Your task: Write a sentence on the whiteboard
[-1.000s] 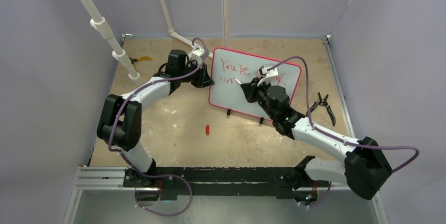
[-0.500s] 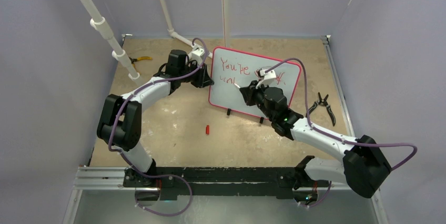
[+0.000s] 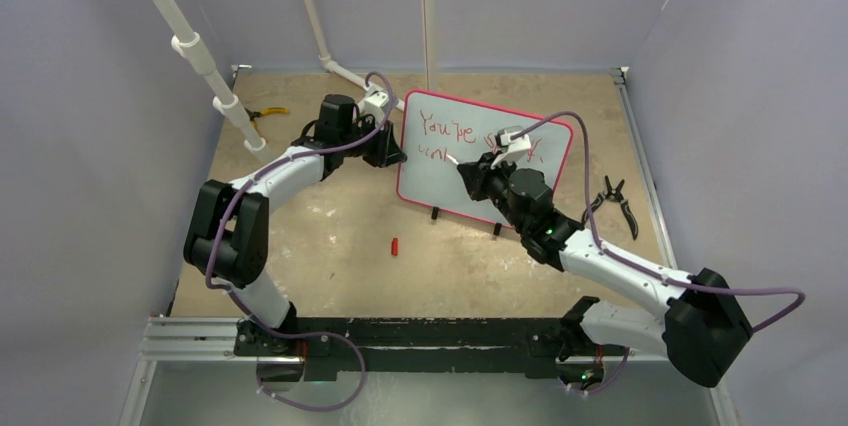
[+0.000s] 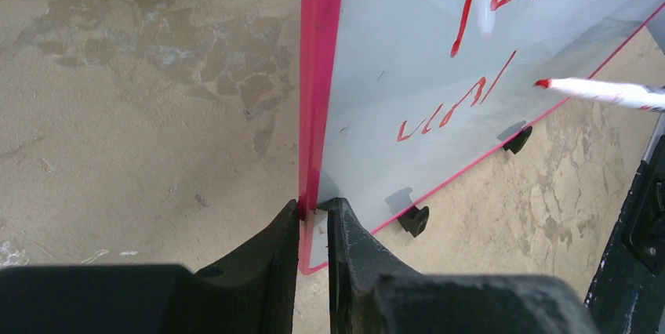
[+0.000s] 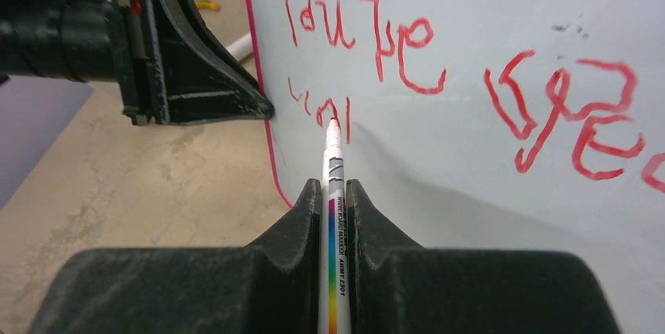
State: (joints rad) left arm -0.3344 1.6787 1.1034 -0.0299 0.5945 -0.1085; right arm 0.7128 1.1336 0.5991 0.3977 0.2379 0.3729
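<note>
Two arms share the work, because the whiteboard [image 3: 440, 186] is thin, stiff and probably light. It stands nearly upright on small black feet at the far middle of the table [image 3: 330, 216], so pen pressure could easily tip or slide it. Its glossy face offers no purchase, and the red-pink frame is the sensible place to hold it.

The left end effector [image 4: 314, 212] does just that, clenched on the left edge low down near the corner. The left arm reaches forward with its elbow bent.

The right end effector [image 5: 335, 189] is clamped on the slim, smooth marker [image 5: 335, 161] partway along the barrel, leaving the front length free. The right arm stretches diagonally from its base, wrist aimed at the board's face. The red tip sits at the short second line of the sentence [image 3: 447, 129]. Whether it actually touches cannot be told.
</note>
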